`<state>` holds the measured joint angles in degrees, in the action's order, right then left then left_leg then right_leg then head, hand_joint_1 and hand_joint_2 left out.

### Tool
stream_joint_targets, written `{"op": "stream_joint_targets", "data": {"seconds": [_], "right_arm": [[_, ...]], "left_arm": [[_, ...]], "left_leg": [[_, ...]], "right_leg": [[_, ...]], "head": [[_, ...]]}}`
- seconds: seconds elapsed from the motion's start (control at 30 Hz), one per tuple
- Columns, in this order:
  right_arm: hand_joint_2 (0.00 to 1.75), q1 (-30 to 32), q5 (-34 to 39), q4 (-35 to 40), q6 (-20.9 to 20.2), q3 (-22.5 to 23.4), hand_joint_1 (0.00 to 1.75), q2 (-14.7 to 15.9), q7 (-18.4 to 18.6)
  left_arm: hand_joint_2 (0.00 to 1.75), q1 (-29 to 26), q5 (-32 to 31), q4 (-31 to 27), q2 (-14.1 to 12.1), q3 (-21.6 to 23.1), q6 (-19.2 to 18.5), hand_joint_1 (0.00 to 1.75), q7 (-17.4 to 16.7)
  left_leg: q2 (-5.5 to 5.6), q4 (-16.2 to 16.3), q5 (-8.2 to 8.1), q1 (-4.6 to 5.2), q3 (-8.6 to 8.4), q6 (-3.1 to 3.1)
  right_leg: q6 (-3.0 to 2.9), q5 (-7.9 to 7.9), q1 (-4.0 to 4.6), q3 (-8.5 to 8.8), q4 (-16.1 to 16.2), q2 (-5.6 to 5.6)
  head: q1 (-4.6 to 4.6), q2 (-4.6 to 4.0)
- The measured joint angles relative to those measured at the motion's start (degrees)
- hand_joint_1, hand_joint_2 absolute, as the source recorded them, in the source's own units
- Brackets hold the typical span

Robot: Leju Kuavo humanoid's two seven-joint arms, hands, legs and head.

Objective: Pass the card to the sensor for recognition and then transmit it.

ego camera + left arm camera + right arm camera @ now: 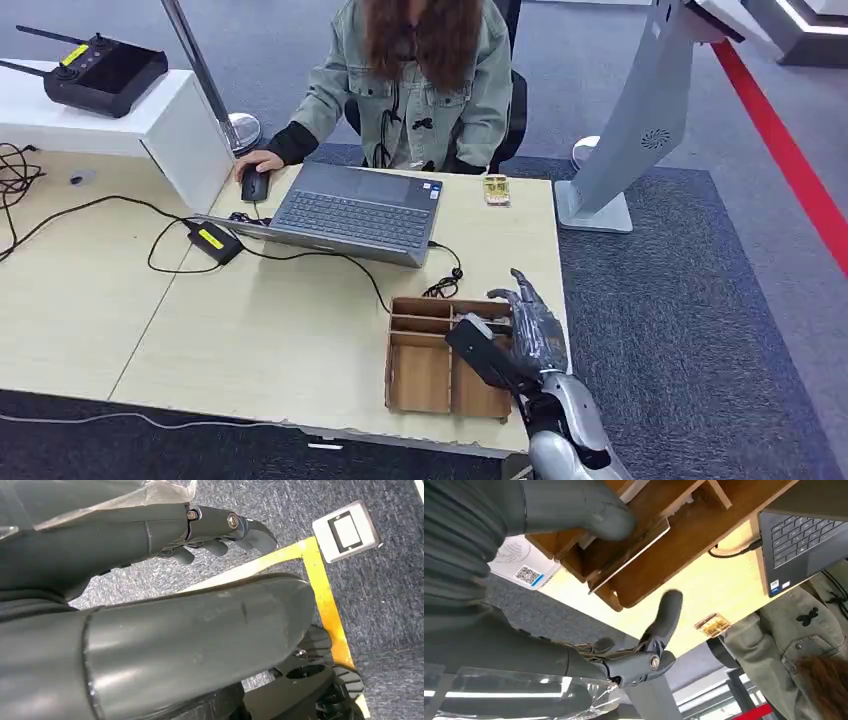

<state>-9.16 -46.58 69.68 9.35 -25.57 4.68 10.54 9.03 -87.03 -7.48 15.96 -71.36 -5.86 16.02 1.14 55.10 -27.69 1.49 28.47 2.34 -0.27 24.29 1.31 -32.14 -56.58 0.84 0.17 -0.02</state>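
Card (631, 550) rests tilted inside the wooden organizer box (425, 375), leaning against one of its dividers, white-edged and flat, with the thick grey thumb (589, 510) of the right hand (532, 330) just over it in the right wrist view; whether the thumb actually touches the card cannot be told. The right hand holds nothing, its dark fingers (666, 617) apart and stretched out over the box's far right corner. In the head view that hand stands at about 5 o'clock on the desk (290, 330), with the box directly at its 9 o'clock side. A small yellowish item (496, 190) lies on the desk well beyond the box, toward 12 o'clock from the hand, near the far edge. At 11 o'clock from the box sits an open grey laptop (355, 212), a black cable (350, 262) running from it across the desk to a power brick (214, 241). A person in a pale denim jacket (420, 90) sits behind the laptop, one hand on a black mouse (255, 186). A grey kiosk stand (640, 130) rises from the carpet at 1 o'clock, and a black controller (100, 72) rests on a white shelf at 10 o'clock. The left hand (220, 535) hangs over grey carpet beside yellow floor tape (325, 600), fingers loosely curled and holding nothing.
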Motion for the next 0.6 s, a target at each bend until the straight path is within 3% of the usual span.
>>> {"op": "stream_joint_targets", "data": {"seconds": [0.03,0.07,0.2,0.6], "right_arm": [[1.75,0.0,-0.02,0.0,0.02,0.04,1.2,-0.07,0.0],[1.75,0.0,-0.02,0.0,0.02,0.09,1.36,-0.09,0.0],[1.75,0.0,-0.02,0.0,0.09,0.24,1.45,-0.11,0.0],[1.75,-0.01,0.02,-0.31,0.11,0.28,1.45,-0.31,-0.02]], "left_arm": [[0.0,0.0,0.0,0.0,0.0,0.02,-0.04,0.0,0.0],[0.0,0.01,0.0,0.0,0.0,0.0,-0.07,0.0,0.0],[0.0,0.01,0.0,0.0,0.0,0.0,-0.07,0.0,0.0],[0.0,0.0,0.0,0.0,0.0,0.0,0.02,0.0,0.11]], "left_leg": [[0.0,0.0,0.0,0.0,0.0,0.0],[0.0,0.0,0.0,0.0,0.0,0.0],[0.0,0.0,0.0,0.0,0.0,0.0],[0.0,0.0,0.0,0.0,0.0,0.0]], "right_leg": [[0.0,0.0,0.0,0.0,0.0,0.0],[0.0,0.0,0.0,0.0,0.0,0.0],[0.0,0.0,0.0,0.0,0.0,0.0],[0.0,0.0,0.0,0.0,0.0,0.0]], "head": [[-0.02,0.0],[-0.02,0.0],[0.0,0.0],[-0.02,0.0]]}}
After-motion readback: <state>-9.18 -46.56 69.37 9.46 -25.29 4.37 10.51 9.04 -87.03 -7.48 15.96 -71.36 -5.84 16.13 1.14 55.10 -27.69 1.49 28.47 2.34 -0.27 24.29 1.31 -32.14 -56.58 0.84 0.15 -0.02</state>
